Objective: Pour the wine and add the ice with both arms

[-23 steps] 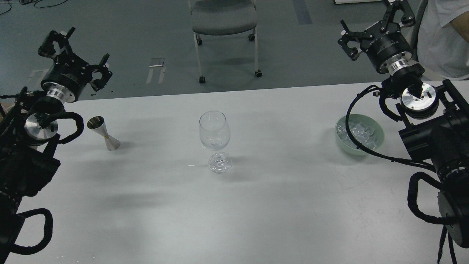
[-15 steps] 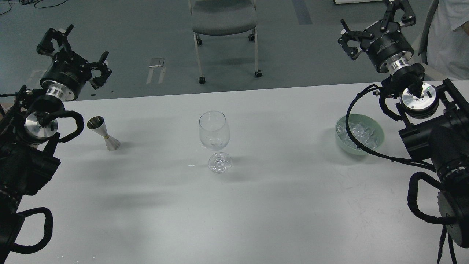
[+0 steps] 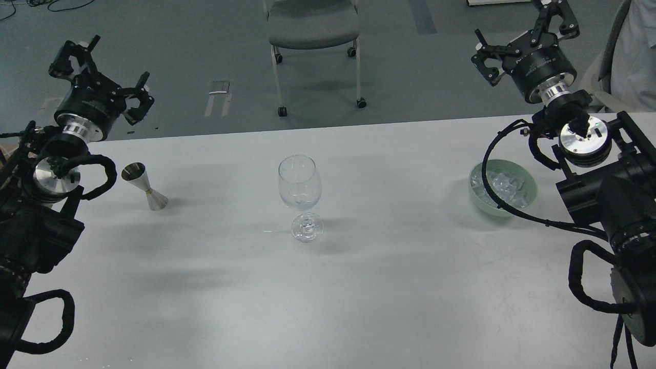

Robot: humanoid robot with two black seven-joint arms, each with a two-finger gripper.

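Observation:
A clear stemmed wine glass stands upright at the middle of the white table. A silver jigger stands at the left; no wine shows in it or in the glass. A pale green bowl at the right holds several clear ice cubes. My left gripper is open and empty, raised behind the table's far left edge, above and left of the jigger. My right gripper is open and empty, raised beyond the far right edge, behind the bowl. A black cable of the right arm crosses the bowl.
A grey wheeled chair stands on the floor beyond the table's far edge. A person in white is at the far right corner. Bulky arm links sit over the table's left and right sides.

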